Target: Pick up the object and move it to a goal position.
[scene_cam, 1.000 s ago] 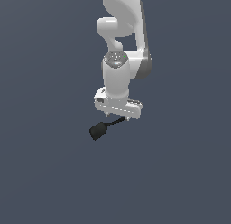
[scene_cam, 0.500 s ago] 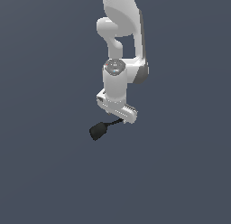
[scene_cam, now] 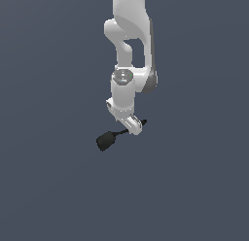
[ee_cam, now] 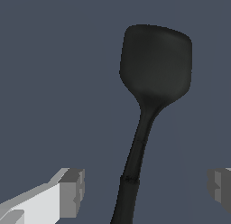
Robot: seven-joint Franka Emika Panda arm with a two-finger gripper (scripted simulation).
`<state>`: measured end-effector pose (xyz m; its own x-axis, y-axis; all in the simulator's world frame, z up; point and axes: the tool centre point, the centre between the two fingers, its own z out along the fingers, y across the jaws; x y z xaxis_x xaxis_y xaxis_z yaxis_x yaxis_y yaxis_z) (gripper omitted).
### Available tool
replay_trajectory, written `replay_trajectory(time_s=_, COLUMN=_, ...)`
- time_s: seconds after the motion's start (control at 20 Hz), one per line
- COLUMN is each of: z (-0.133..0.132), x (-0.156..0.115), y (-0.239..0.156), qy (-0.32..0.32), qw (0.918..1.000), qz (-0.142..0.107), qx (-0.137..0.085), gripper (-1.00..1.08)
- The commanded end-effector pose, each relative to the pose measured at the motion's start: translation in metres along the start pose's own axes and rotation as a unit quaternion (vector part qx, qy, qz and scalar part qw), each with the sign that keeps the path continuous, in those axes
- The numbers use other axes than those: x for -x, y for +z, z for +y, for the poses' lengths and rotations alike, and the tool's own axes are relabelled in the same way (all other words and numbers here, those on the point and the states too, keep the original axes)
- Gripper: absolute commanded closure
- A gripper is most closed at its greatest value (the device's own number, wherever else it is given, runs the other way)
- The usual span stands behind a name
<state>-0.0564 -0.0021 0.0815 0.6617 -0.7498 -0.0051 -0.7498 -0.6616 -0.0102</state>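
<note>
The black spatula (scene_cam: 115, 136) lies flat on the dark gray floor. Its squarish blade points toward the exterior view's left, and its thin handle runs back under the white robot arm (scene_cam: 127, 65). In the wrist view the spatula (ee_cam: 149, 105) fills the middle of the picture, with the blade far from the camera and the handle coming close.

The pincer (ee_cam: 146, 187) is wide apart. One gray fingertip (ee_cam: 72, 192) sits on one side of the handle and the other fingertip (ee_cam: 220, 184) sits on the other side. Neither one touches the spatula. The handle is between them, but a bit nearer to the first fingertip. In the exterior view the pincer (scene_cam: 130, 125) hangs low, right over the handle. I cannot tell if the tips have reached the floor.

The step now looks like getting ready to grab. To do it well, the pincer should go down until the tips are on both sides of the handle, close to the floor but not pushing into it. It helps to slide over a little so the handle sits in the middle. Then close slowly. The handle is thin and round, so it may roll or slip. Squeeze it firmly before lifting, and lift straight up so the heavy blade does not swing.

No goal mark shows in either picture.
</note>
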Motion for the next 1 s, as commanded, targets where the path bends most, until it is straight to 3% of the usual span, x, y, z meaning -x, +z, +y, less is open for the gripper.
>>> replay_trajectory(time_s=0.0, z=0.004, x=0.002, y=0.005, qy=0.025, qw=0.9997, qz=0.001, qx=0.002, gripper=-0.92)
replay_trajectory(time_s=0.4, z=0.012, x=0.004, y=0.014, qy=0.066, qw=0.9978, qz=0.003, qx=0.005, gripper=-0.92)
replay_trajectory(time_s=0.95, z=0.013, x=0.005, y=0.028, qy=0.068, qw=0.9977, qz=0.003, qx=0.005, gripper=-0.92)
